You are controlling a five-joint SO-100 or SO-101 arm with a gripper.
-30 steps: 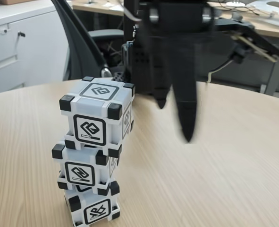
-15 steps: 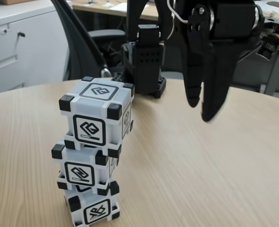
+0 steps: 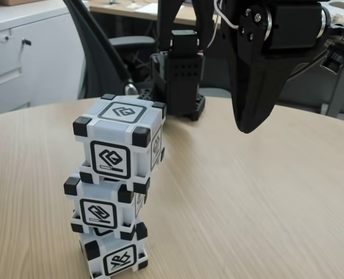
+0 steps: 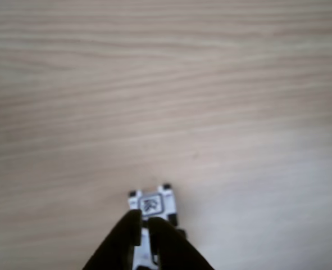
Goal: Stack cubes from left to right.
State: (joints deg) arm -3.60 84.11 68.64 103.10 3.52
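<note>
Three white cubes with black corners stand in one tower at the left of the fixed view: the top cube (image 3: 118,139), the middle cube (image 3: 102,206), the bottom cube (image 3: 116,256). The tower leans slightly, each cube a little offset from the one below. My black gripper (image 3: 248,127) hangs in the air to the right of the tower, well apart from it, its fingers closed to a single point with nothing held. In the other view the gripper (image 4: 144,224) enters from the bottom edge, and the tower's top face (image 4: 153,203) shows small just beyond its tips.
The wooden table (image 3: 247,203) stretches bare to the right and in front. My black perforated base (image 3: 180,81) stands at the back edge. Behind it are an office chair (image 3: 102,52), a white cabinet (image 3: 20,52) and desks.
The gripper has swung right, away from the tower, and its fingers have gone from spread apart to closed. The cubes have not moved.
</note>
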